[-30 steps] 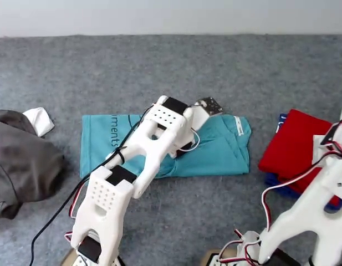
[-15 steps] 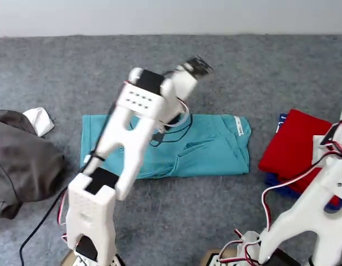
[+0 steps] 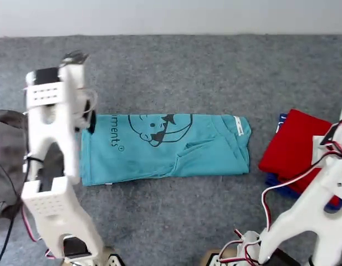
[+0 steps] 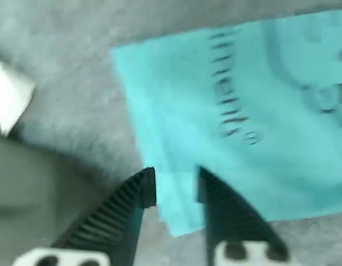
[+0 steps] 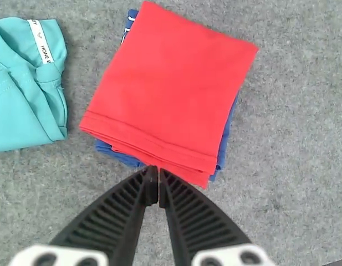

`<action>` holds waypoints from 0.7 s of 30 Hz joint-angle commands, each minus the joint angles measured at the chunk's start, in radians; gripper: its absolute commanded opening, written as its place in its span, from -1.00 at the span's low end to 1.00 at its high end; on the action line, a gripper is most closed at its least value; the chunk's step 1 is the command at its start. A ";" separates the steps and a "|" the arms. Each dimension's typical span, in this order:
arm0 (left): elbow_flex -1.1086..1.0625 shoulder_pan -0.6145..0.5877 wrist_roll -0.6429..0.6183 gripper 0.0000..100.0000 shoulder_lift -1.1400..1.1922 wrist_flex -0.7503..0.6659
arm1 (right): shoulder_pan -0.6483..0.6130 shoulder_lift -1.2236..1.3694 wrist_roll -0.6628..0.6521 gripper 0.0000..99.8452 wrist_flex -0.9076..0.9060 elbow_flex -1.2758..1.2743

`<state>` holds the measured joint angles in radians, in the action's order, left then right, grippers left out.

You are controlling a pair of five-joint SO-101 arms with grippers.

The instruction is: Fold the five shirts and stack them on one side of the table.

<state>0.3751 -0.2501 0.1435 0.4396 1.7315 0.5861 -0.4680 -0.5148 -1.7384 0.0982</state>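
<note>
Though agape, left pincer [image 4: 175, 182] near shirt [image 4: 254, 138].

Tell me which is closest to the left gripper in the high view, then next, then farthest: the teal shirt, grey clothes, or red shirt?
1. teal shirt, its left end is at the left gripper.
2. grey clothes, at the table's left edge.
3. red shirt, far over on the right side.
</note>
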 commanded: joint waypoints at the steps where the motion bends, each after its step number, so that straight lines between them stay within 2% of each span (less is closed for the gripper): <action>1: -0.047 -0.052 0.002 -0.60 -0.044 -0.049 | -0.008 -0.018 0.003 -0.97 -0.008 -0.002; 13: -0.349 -0.038 0.028 -0.59 -0.043 -0.362 | -0.008 -0.016 0.005 -0.97 -0.008 -0.003; 18: -0.421 -0.040 0.032 -0.59 -0.025 -0.422 | -0.008 -0.016 0.005 -0.97 -0.008 -0.003; 21: -0.394 -0.041 0.029 -0.60 0.035 -0.416 | -0.008 -0.016 0.005 -0.97 -0.008 -0.003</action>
<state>-0.0453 -0.2946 0.1665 0.4580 1.3203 0.5861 -0.4680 -0.5148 -1.7384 0.0951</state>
